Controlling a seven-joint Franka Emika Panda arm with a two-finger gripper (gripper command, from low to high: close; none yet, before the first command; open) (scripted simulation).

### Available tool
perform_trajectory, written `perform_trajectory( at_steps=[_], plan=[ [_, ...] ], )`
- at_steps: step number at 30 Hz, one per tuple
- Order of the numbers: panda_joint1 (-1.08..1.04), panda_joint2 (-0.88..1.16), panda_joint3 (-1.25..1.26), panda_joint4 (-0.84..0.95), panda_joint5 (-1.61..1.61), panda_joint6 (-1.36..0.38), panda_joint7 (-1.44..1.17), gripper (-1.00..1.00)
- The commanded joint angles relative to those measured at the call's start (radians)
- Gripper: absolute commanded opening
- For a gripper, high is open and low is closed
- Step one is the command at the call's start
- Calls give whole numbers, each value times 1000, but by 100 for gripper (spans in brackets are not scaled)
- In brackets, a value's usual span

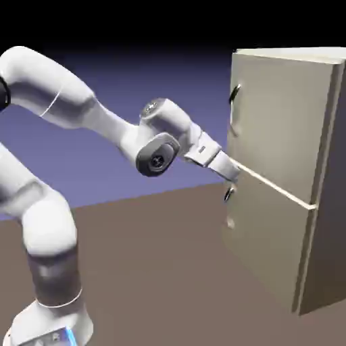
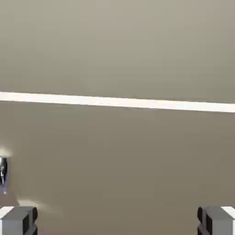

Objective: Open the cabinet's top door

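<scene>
The beige cabinet stands at the exterior view's right. Its door is the taller upper panel and lies flush, with a curved dark handle near its left edge. My gripper is short of the cabinet front at the thin seam, well below that handle. In the hand view beige panels fill the picture, split by the bright seam. My gripper is open, its grey fingertips far apart with nothing between them.
The shorter lower panel has its own small handle, just below my fingers; it also shows as a metal glint at the hand view's left edge. The brown floor spreads under the arm.
</scene>
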Motion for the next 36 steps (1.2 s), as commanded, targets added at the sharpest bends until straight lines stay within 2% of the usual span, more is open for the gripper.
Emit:
perform_trajectory(
  at_steps=[1, 36],
  plan=[
    [-15, -7, 18, 9, 44, -1, -29, 0],
    [-557, -269, 649, 306, 1566, -29, -1027, 0]
  ],
)
